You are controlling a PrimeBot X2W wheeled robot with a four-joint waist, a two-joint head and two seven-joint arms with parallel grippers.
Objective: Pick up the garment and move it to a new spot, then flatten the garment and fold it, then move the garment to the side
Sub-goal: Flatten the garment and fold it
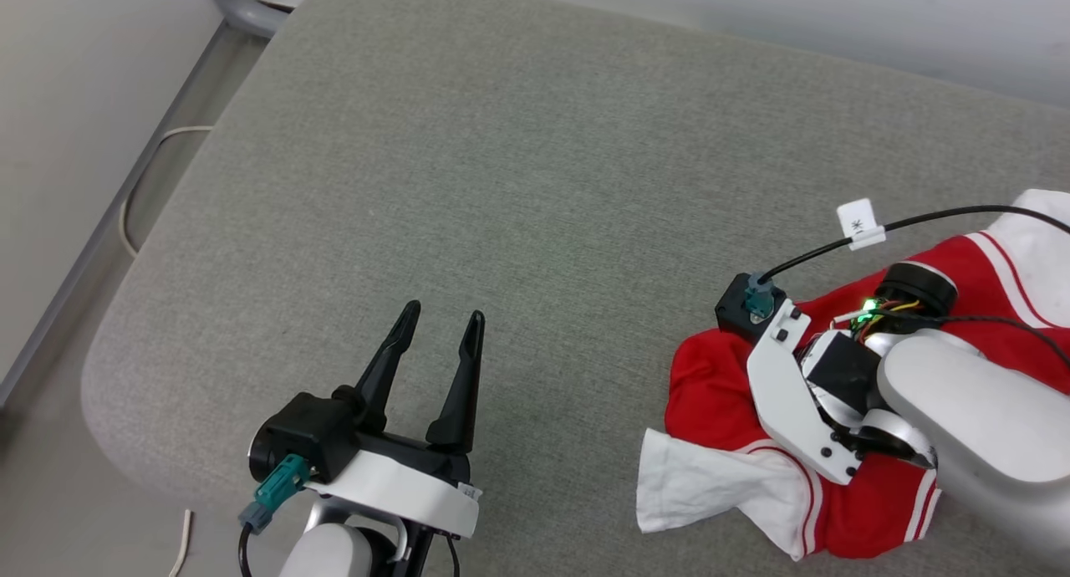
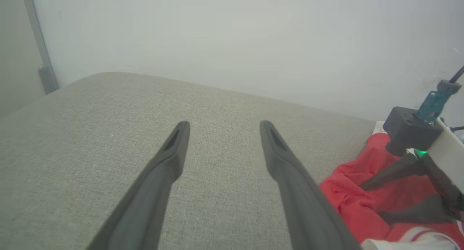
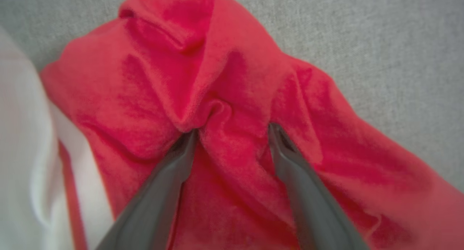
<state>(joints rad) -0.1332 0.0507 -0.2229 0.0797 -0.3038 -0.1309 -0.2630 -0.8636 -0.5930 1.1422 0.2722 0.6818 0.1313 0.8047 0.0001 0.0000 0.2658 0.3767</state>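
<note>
Wide-spread right claw (image 3: 233, 131) against crumpled red garment (image 3: 174, 61).

Left gripper (image 1: 445, 311) gapes above grey cushion (image 1: 501, 184); crumpled garment (image 1: 710, 385) lies rightward.

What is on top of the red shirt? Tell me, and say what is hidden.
The right gripper sits on the crumpled shirt, open fingers pressed into the red cloth, a fold between them. Its arm covers the shirt's middle, so any print there is hidden.
</note>
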